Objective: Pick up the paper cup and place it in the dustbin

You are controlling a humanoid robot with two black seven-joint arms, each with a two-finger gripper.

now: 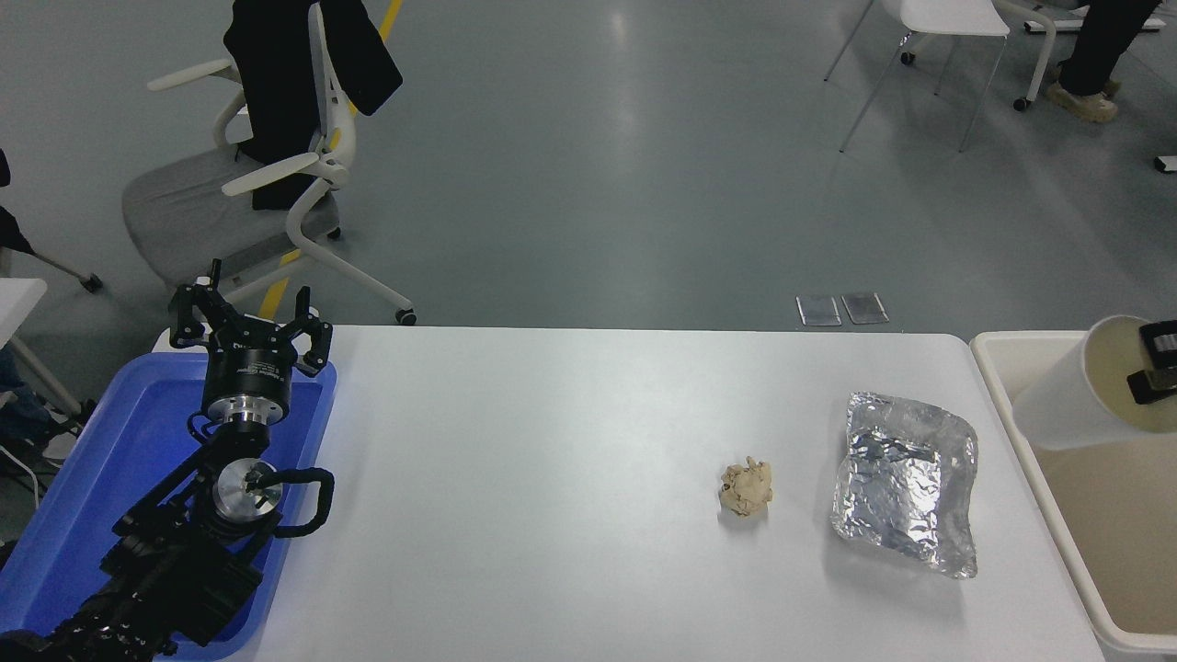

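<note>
- Paper cup (pixel 1071 395): tilted above dustbin (pixel 998 354), positioned for dropping
- Right gripper (pixel 1157 368): pinching cup's rim
- Left gripper (pixel 248 322): parked, fingers spread, over blue tray (pixel 55 515)

Left gripper (pixel 250 324) parked lower left, right gripper (pixel 1157 372) fingers at right edge

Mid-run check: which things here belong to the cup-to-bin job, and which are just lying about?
Job:
- small white paper cup, gripped at its rim by the right gripper, above the bin
- large cream-white plastic dustbin

Lying about:
- crumpled beige paper wad
- crinkled silver foil sheet
- blue plastic tray
- parked left gripper
</note>
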